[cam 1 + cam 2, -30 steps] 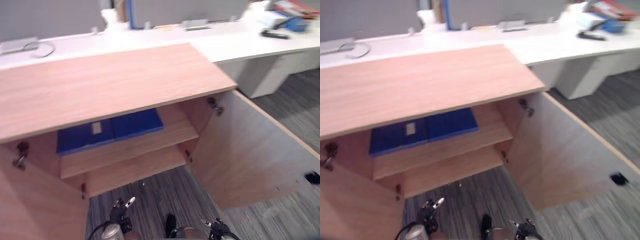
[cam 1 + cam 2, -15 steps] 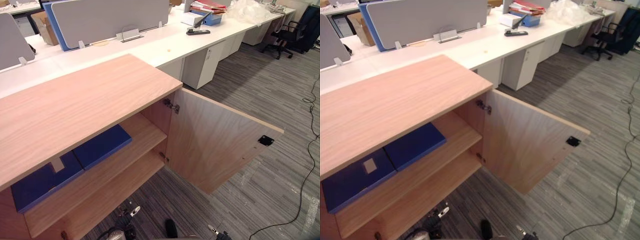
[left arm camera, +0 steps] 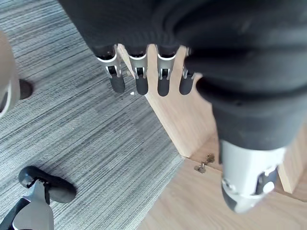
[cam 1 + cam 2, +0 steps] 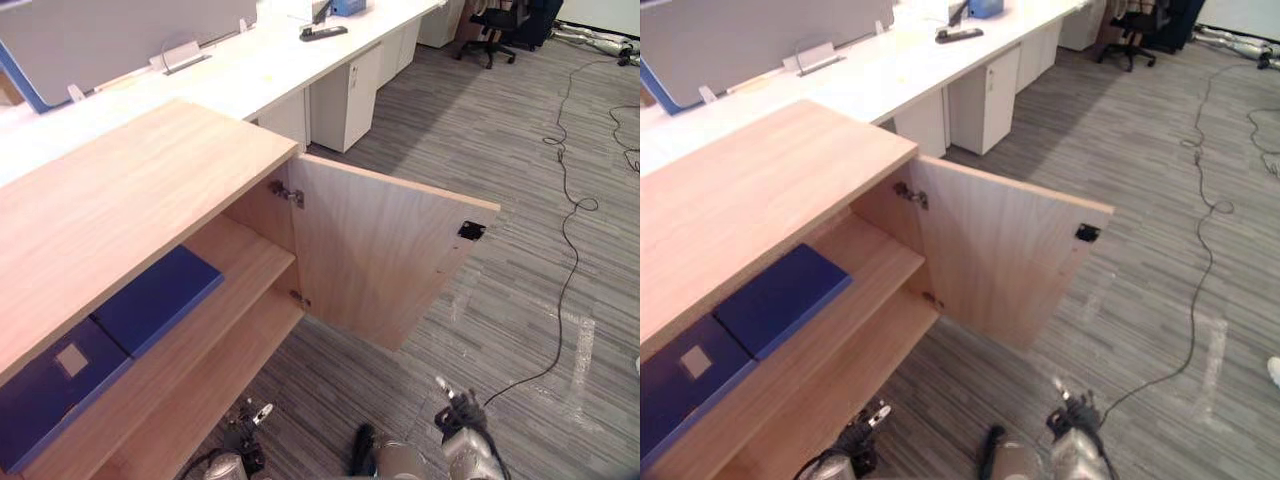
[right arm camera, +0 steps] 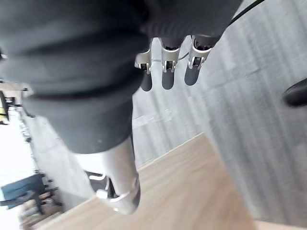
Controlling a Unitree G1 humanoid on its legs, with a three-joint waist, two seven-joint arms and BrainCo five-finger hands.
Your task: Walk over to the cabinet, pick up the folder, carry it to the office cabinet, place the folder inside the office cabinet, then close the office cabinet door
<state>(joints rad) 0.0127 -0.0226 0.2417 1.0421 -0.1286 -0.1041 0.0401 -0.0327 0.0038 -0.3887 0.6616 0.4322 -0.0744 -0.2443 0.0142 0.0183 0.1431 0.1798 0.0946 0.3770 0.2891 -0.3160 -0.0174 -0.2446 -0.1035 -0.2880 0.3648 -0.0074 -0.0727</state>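
Fingers [image 3: 142, 85] of the left hand [image 3: 163, 57] hang straight and relaxed, dark tips down, thumb [image 3: 244, 187] apart. Nothing is held. Hand low over the grey carpet [image 3: 86, 129], just beside the foot of a wooden cabinet panel.

Fingers [image 5: 167, 76] of the right hand [image 5: 167, 52] are likewise straight and loose, the palm empty, thumb [image 5: 120, 189] off to one side. From the head, this hand [image 4: 458, 408] hangs low over the carpet, out in front of the open cabinet door [image 4: 380, 260], not touching it.

The door stands swung wide from its hinge [image 4: 285, 192] at the right front corner of the cabinet [image 4: 130, 200], with a small black handle [image 4: 470, 230] near its free edge.

Inside, on the upper shelf [image 4: 250, 262], the blue folder [image 4: 155, 300] lies flat, close to the shelf's front edge. A labelled blue folder [image 4: 45, 390] lies flat against its left side. The lower shelf [image 4: 220, 370] sits beneath them.

Behind the cabinet's back edge runs a long white desk [image 4: 250, 75] with a grey partition screen [image 4: 120, 35] and a black object [image 4: 322, 32] near its front edge. White drawer units [image 4: 345, 100] stand under the desk. A dark office chair [image 4: 500, 20] stands at the far end.
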